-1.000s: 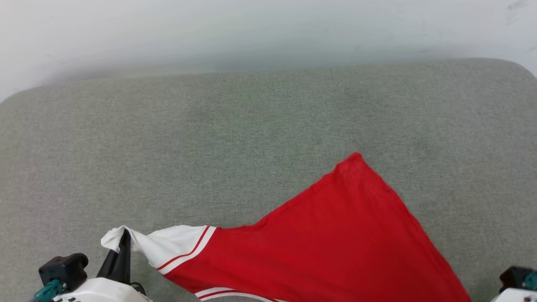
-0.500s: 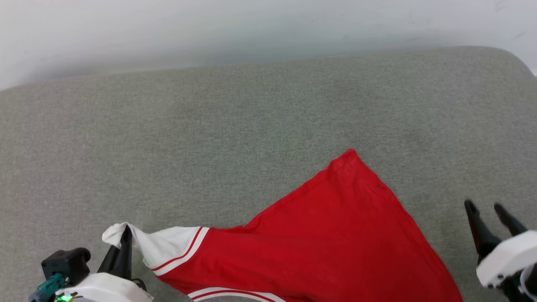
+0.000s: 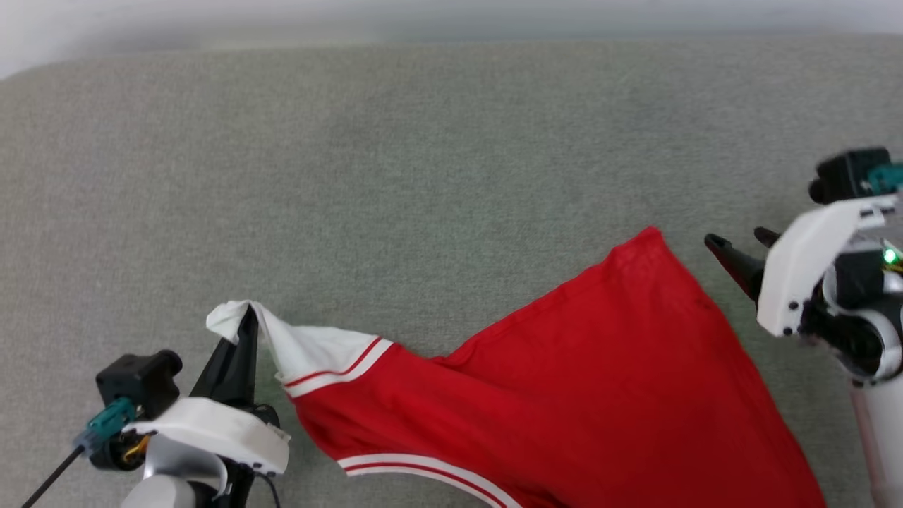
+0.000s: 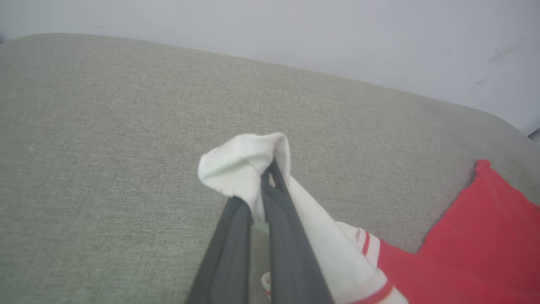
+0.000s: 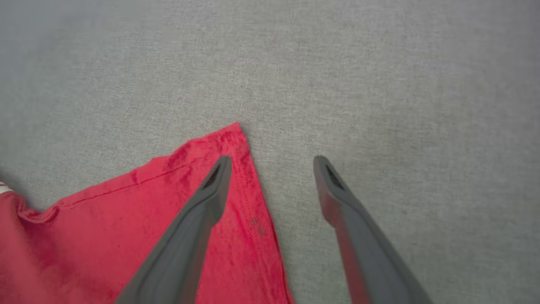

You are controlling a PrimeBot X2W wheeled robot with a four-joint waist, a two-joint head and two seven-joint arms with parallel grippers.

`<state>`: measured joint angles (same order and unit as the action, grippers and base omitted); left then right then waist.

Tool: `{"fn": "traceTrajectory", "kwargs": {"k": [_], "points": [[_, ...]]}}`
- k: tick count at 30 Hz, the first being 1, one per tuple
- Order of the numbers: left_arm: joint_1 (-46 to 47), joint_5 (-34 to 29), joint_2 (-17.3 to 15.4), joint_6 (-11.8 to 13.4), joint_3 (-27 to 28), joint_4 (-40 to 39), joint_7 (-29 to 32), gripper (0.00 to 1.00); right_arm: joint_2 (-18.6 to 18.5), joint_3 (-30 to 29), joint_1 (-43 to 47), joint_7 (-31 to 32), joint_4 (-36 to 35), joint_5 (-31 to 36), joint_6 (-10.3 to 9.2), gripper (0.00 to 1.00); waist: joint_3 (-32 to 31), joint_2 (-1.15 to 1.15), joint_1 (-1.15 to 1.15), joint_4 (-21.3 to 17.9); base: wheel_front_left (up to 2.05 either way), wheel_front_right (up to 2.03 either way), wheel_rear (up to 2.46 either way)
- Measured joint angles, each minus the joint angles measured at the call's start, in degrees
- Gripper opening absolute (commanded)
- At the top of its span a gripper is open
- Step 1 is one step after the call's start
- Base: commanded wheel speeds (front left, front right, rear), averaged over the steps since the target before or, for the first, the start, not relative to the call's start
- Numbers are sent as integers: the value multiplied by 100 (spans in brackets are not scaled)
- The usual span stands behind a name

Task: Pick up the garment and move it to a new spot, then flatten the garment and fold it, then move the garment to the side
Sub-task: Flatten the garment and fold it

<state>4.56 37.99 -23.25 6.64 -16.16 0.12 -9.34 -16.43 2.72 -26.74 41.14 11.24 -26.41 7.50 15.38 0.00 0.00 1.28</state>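
Left wrist: glossy white moulded shell (image 3: 211,430), black boxy camera module (image 3: 137,374) with teal plug (image 3: 106,421) and thin black cable (image 3: 49,480), long dark tapered fingers (image 3: 236,353). Right wrist: matching white casing (image 3: 804,275), lit green indicator lamp (image 3: 890,255), pale grey forearm tube (image 3: 878,437).

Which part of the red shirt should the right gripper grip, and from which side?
Grip the pointed red hem corner of the garment, coming in from its right edge. The corner lies flat and free on the cushion, and the open right gripper has one finger above the cloth, one beyond the edge.
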Motion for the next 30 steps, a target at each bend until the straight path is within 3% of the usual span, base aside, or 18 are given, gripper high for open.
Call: {"fn": "traceTrajectory", "kwargs": {"k": [5,16,17,18,19,30], "points": [[366,-62,96,-127,-137,52,-88,0,-46,455,-593,1188,83,79,0,100,338,0,0,207,0,0,0],[779,-108,255,-357,-302,315,-232,0,-123,754,-1058,1538,1013,-57,0,100,798,0,-1,624,0,0,0],[779,-101,257,-359,-301,352,-244,0,-133,781,-1083,1556,1061,-62,0,47,792,0,-1,633,0,0,0],[779,-100,258,-360,-299,387,-246,0,-136,814,-1102,1564,1103,-64,0,18,773,0,0,634,0,0,0],[779,-97,264,-361,-297,412,-253,0,-135,832,-1107,1561,1136,-79,0,0,748,0,-1,631,0,0,0],[1098,-49,12,-399,-99,447,-192,0,-119,1062,-1163,739,1366,-269,0,0,169,0,0,464,0,0,0]]}}
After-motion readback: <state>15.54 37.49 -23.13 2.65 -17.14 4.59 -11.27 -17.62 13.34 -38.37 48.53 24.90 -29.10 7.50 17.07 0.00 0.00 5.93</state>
